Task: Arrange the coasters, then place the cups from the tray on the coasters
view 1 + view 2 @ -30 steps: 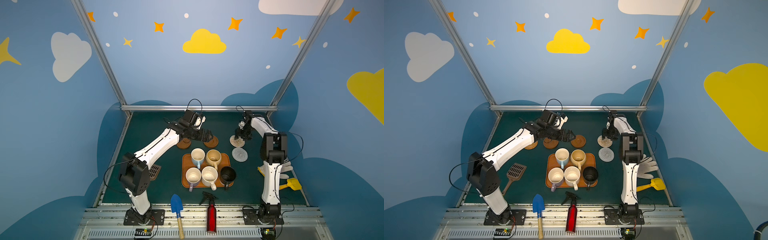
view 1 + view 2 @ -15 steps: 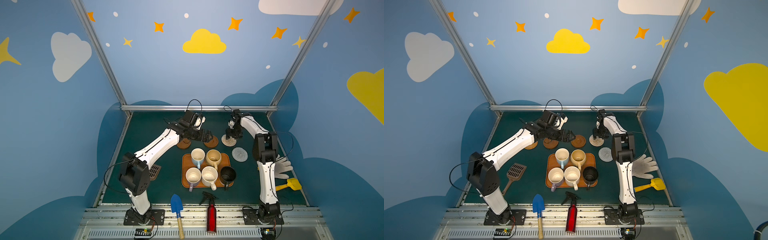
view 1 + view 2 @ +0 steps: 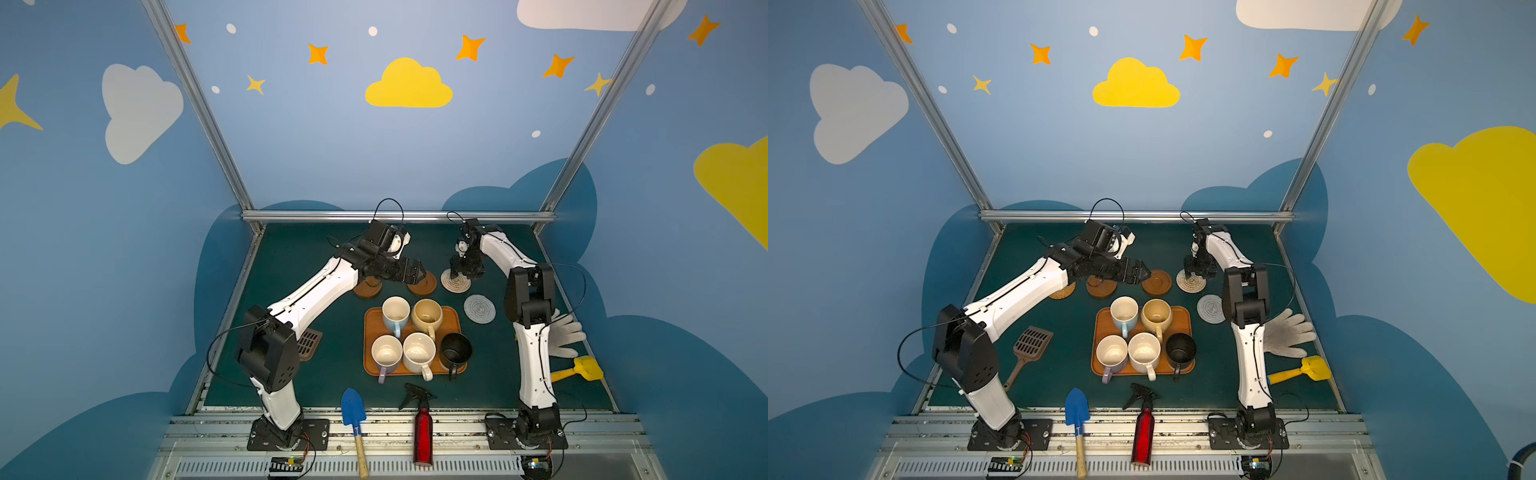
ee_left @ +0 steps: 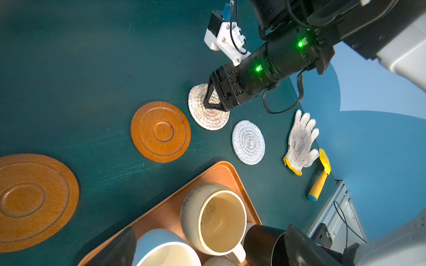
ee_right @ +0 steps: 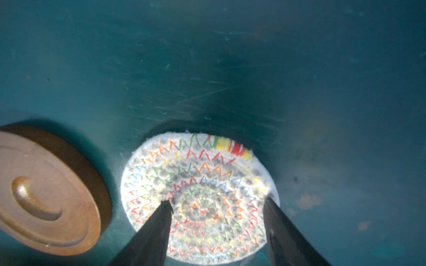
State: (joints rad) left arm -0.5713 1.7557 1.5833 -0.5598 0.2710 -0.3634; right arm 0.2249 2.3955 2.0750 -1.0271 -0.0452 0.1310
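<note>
Crowding the near edge of the dark green desk (image 3: 291, 257) are a blue trowel (image 3: 354, 409) and a red spray bottle (image 3: 423, 432). A brown slotted scoop (image 3: 1032, 343) lies at the left, a white work glove (image 3: 565, 336) and a yellow toy shovel (image 3: 577, 370) at the right. The tray (image 3: 451, 322) sits mid-desk holding all five cups: the light blue cup (image 3: 395, 311) and tan-yellow cup (image 3: 427, 316) far, the lavender cup (image 3: 386, 353), cream cup (image 3: 419, 353) and black cup (image 3: 456, 351) near. Beyond it lie the rattan coaster (image 3: 1062, 291), the left wooden coaster (image 3: 1100, 287), the right wooden coaster (image 3: 1156, 282) and the beige rope coaster (image 3: 455, 284). The grey rope coaster (image 3: 480, 308) lies nearer, right of the tray. The left forearm covers part of the rattan and left wooden discs. The left claw (image 3: 417, 272) hangs released, empty, by the right wooden coaster. The right claw (image 5: 216, 202) is released too, tips down on the beige rope coaster. Blue walls painted with clouds and stars, framed by aluminium bars, enclose everything.
</note>
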